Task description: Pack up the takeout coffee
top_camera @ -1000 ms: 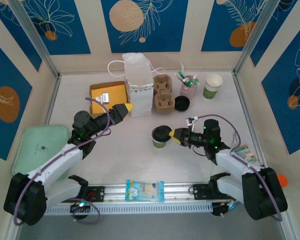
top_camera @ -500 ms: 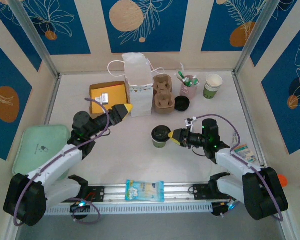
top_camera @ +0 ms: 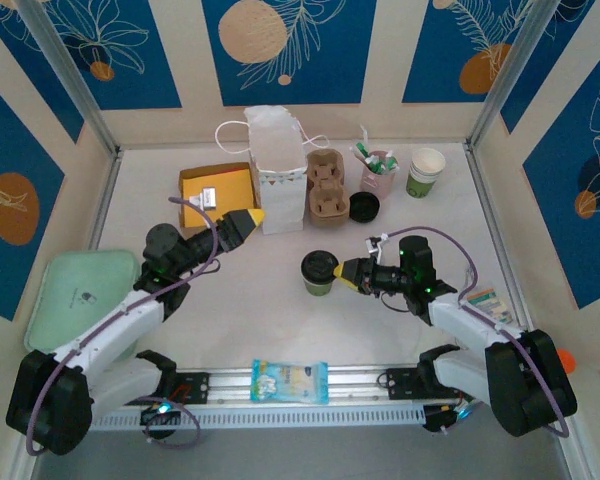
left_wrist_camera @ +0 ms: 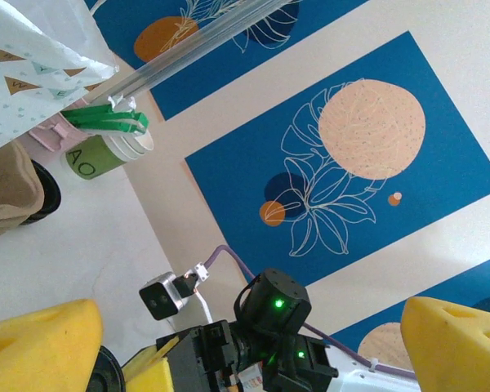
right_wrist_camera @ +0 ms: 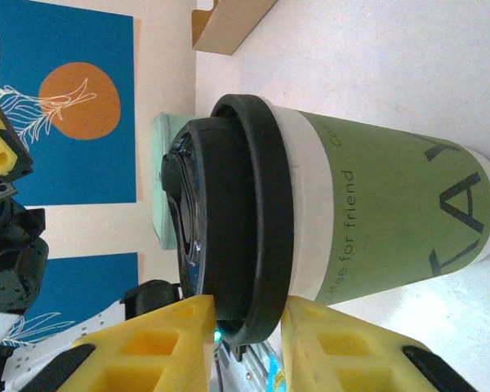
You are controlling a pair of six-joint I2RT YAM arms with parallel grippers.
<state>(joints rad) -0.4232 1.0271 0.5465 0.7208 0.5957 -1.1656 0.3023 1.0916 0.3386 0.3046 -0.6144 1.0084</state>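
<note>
Coffee cup [top_camera: 320,272] lidded, pinched at top by right gripper [top_camera: 348,271]; left gripper [top_camera: 255,214] wide, empty; cup not yet in bag [top_camera: 276,170].

Lidded green-and-white paper coffee cup [top_camera: 320,272], upright at mid-table.
Black lid seated on top, its rim pinched by the right gripper [top_camera: 342,272]; a matching open cup [top_camera: 426,171] stands back right.
</note>
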